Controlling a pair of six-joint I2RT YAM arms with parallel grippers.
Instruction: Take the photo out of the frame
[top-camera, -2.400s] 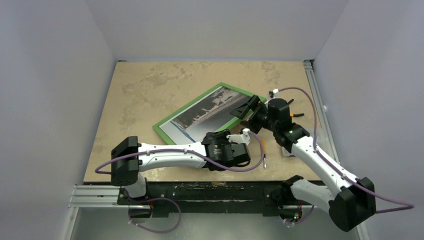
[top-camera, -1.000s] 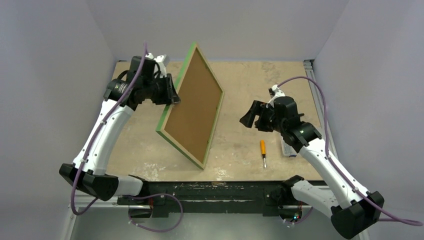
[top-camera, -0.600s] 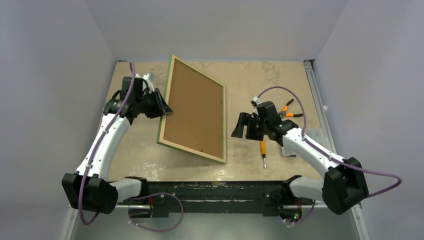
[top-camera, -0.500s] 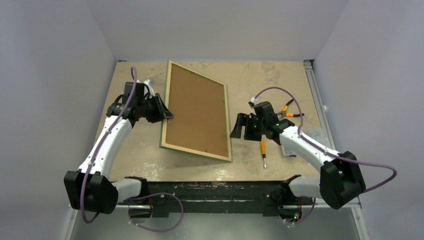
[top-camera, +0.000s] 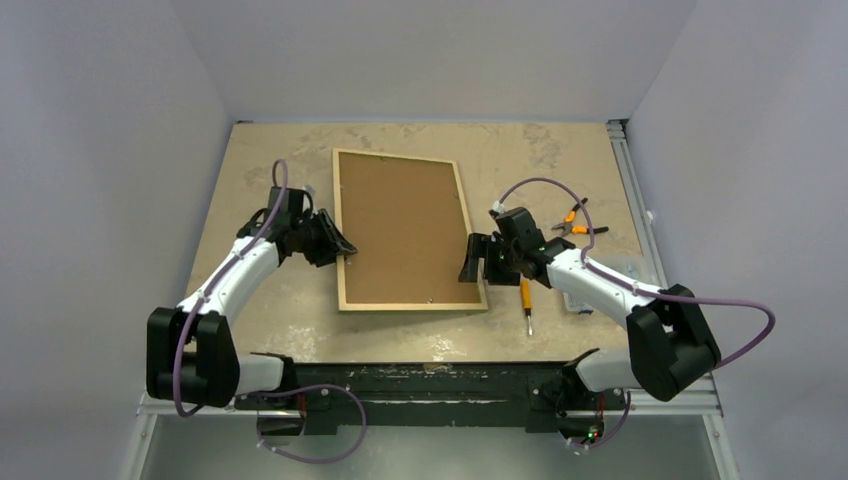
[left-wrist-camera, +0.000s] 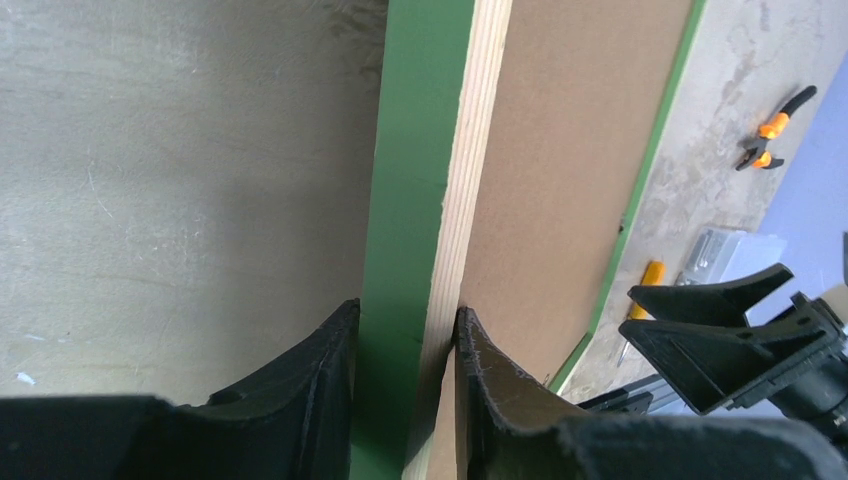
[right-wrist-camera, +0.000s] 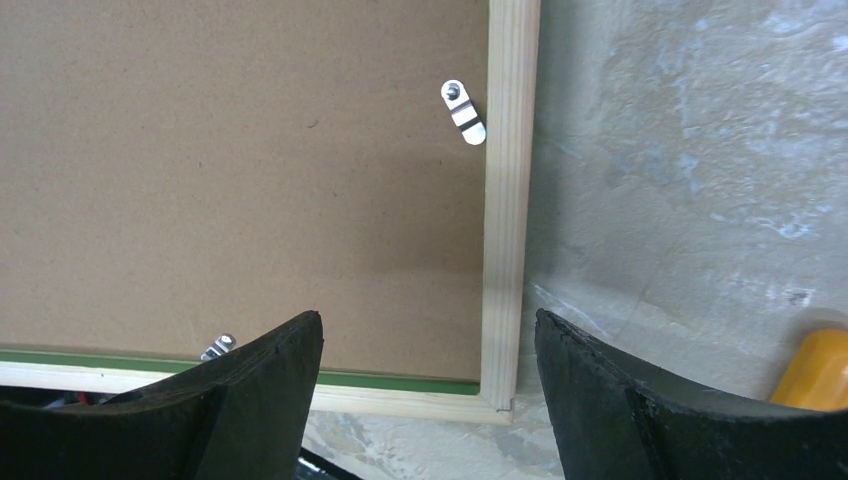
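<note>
Top external view: the frame (top-camera: 395, 153) lies face-down mid-counter (top-camera: 270, 170), with the photo (top-camera: 405, 230) inside it, brown back up. From the counter's left edge the left arm (top-camera: 232, 283) reaches in, jaws pinched on the frame's left rail. The right arm (top-camera: 600, 287) hangs over the frame's corner toward the counter's near and right edges, jaws spread wide, gripping nothing. A silver clip (right-wrist-camera: 463, 112) sits on the brown back just beside the rail.

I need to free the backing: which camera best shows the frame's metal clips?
Right wrist: one silver clip is sharp beside the frame rail, a second peeks lower left. Top view: too small to tell. Left wrist: none visible.
</note>
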